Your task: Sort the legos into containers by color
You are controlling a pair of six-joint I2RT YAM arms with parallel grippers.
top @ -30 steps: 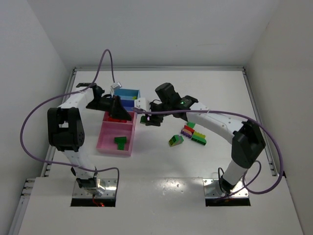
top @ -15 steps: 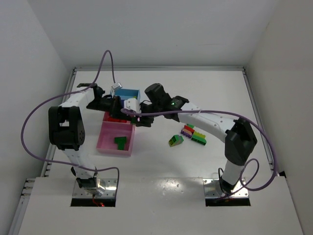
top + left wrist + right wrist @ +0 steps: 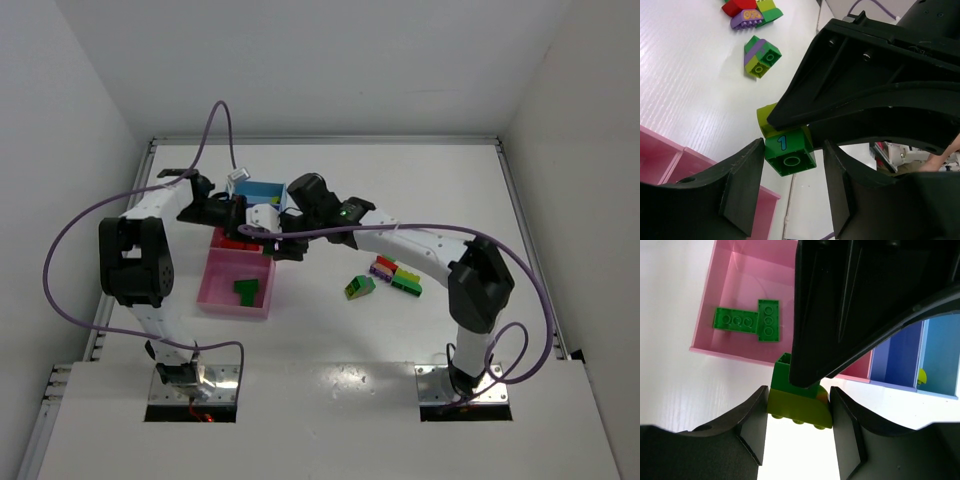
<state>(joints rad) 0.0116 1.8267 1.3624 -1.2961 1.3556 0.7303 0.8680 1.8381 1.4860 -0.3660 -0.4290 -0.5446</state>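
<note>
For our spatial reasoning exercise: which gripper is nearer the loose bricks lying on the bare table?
Right. Both have their fingers around one green-lime brick: the right gripper from the side toward the loose bricks, the left gripper from over the trays, farther.

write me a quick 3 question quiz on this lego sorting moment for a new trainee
1. True or false: the pink compartment nearest the arm bases holds a red brick.
2. What sits between the fingers of the right end effector? A) a purple brick B) a green brick stuck on a lime brick C) nothing
3. Fill in: in the left wrist view, the digit printed on the green brick is ___.
Key: 1 false, it holds a flat green piece. 2 B. 3 the digit 1.
</note>
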